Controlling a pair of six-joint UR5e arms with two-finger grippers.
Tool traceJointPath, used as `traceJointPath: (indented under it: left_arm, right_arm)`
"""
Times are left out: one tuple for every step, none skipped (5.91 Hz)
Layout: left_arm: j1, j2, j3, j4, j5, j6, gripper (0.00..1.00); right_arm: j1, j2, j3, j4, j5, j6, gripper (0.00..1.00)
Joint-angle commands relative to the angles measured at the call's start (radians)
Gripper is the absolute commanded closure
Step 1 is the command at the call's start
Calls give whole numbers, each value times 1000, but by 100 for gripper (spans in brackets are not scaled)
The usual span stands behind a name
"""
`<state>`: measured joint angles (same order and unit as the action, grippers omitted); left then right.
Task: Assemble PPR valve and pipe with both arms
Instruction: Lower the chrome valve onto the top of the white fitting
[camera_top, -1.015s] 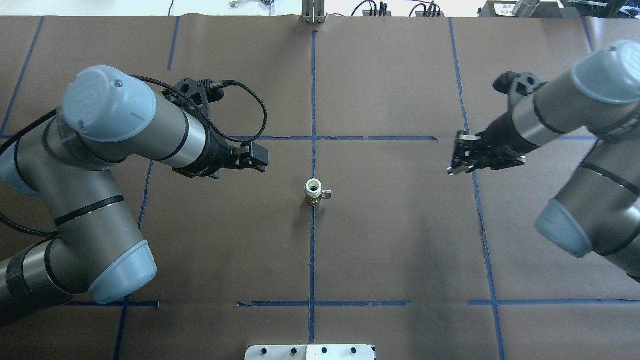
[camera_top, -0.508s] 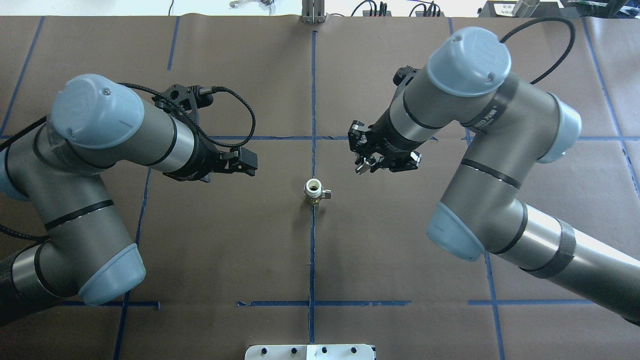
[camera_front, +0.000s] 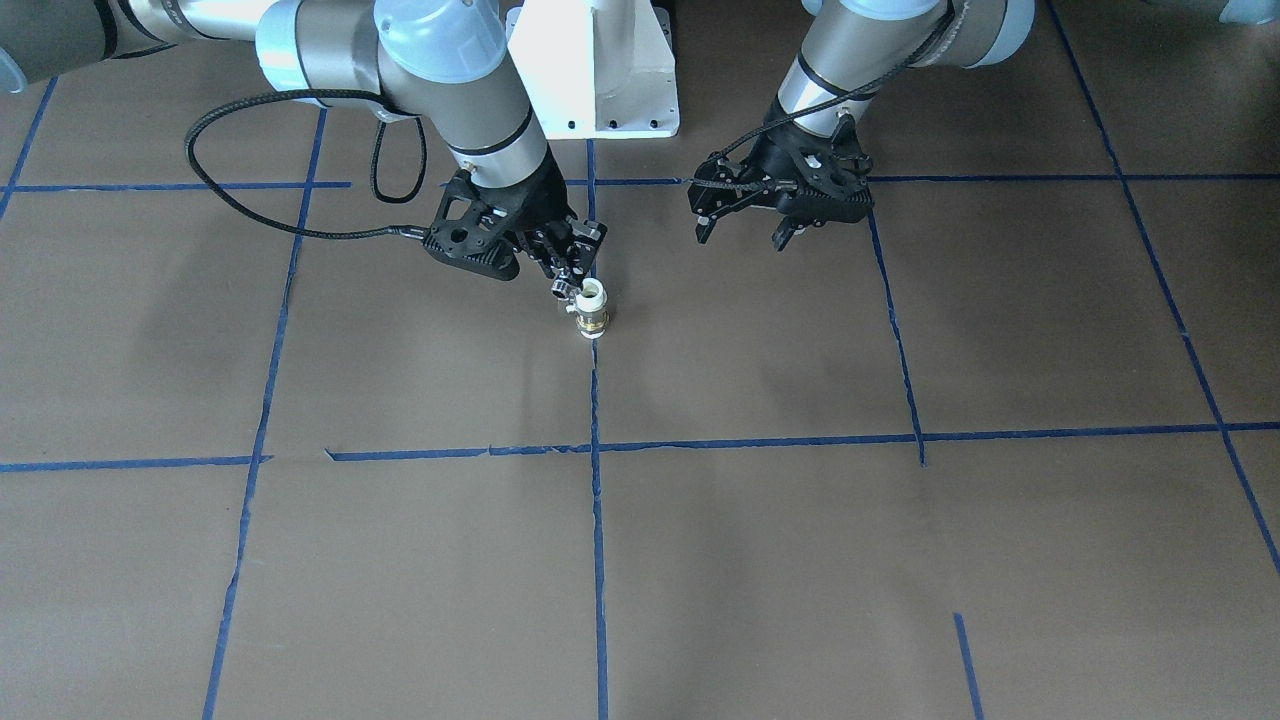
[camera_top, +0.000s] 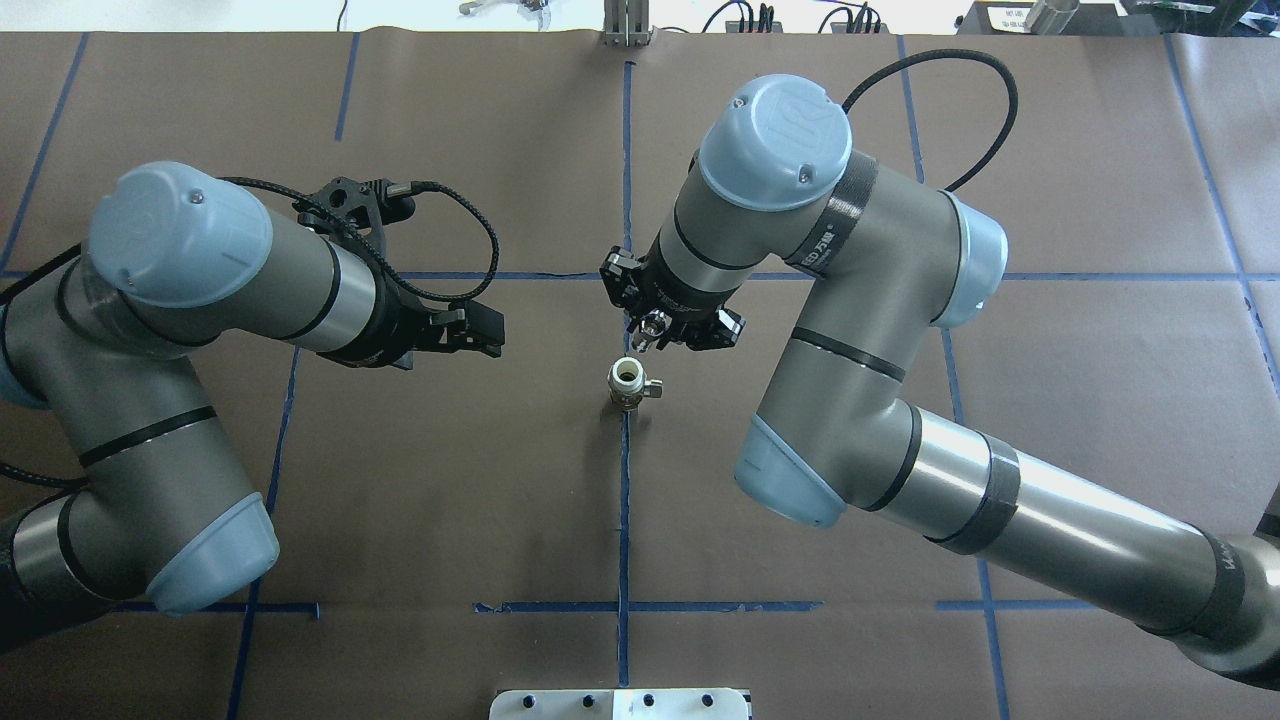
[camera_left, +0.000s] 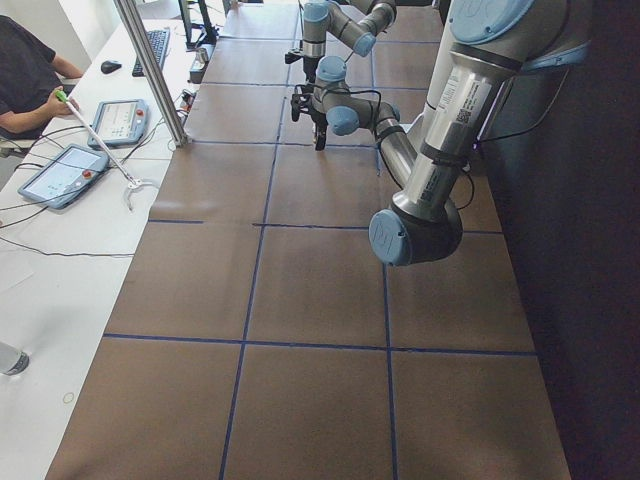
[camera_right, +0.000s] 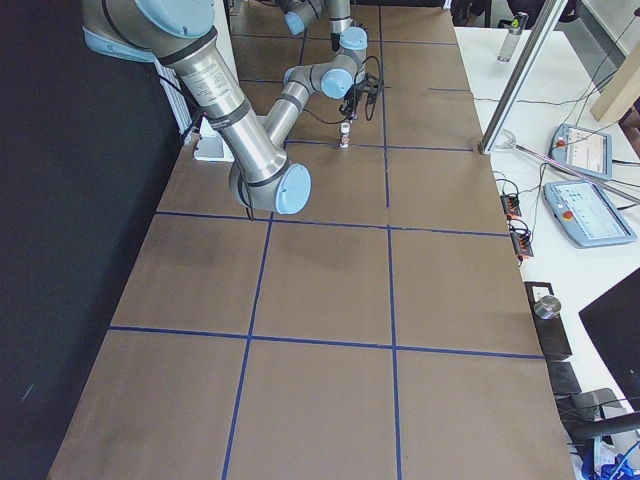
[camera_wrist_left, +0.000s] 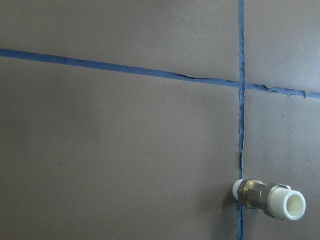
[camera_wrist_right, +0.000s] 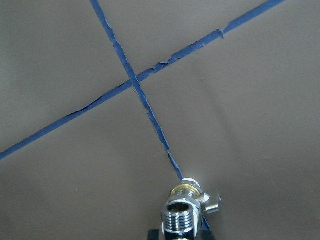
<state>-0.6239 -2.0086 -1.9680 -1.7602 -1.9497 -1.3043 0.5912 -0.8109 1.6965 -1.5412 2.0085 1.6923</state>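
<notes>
The PPR valve (camera_top: 627, 383), white with a brass band and a side stub, stands upright on the blue centre line; it also shows in the front view (camera_front: 591, 310) and lying across the left wrist view (camera_wrist_left: 267, 196). My right gripper (camera_top: 650, 330) is shut on the pipe (camera_wrist_right: 182, 219), a chrome threaded fitting, and holds it just above and beside the valve's open top (camera_wrist_right: 190, 189). In the front view the pipe (camera_front: 560, 289) hangs right next to the valve. My left gripper (camera_top: 492, 335) is open and empty, to the left of the valve and apart from it.
Blue tape lines grid the brown table paper (camera_top: 800, 500). The white robot base plate (camera_top: 620, 703) sits at the near edge and a metal post (camera_top: 625, 25) at the far edge. Tablets and an operator are at a side table (camera_left: 70, 170).
My right arm has swung in from the far right to the centre with the pipe, ending just beside the valve. My left gripper has drawn back a little to the left.
</notes>
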Motion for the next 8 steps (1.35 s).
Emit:
traceJointPath:
  left_arm:
    - [3, 1, 1, -1, 0, -3, 1]
    - [4, -1, 0, -1, 2, -4, 1]
    - [4, -1, 1, -1, 0, -4, 1]
    - [4, -2, 0, -1, 0, -6, 1]
    - [4, -2, 0, -1, 0, -6, 1]
    - [4, -2, 0, -1, 0, -7, 1]
    - [4, -4, 0, -1, 0, -7, 1]
    - [4, -4, 0, -1, 0, -7, 1]
  right_arm:
    - [-34, 6, -24, -2, -25, 7, 100]
    - [-36, 7, -29, -2, -25, 7, 100]
    - [-40, 9, -31, -2, -25, 9, 100]
    - [-41, 16, -32, -2, -25, 16, 100]
    - [-41, 21, -35, -2, -25, 17, 100]
    - [-41, 22, -40, -2, -25, 17, 100]
    - [-41, 21, -43, -2, -25, 17, 100]
    - [-41, 22, -49, -2, -27, 17, 100]
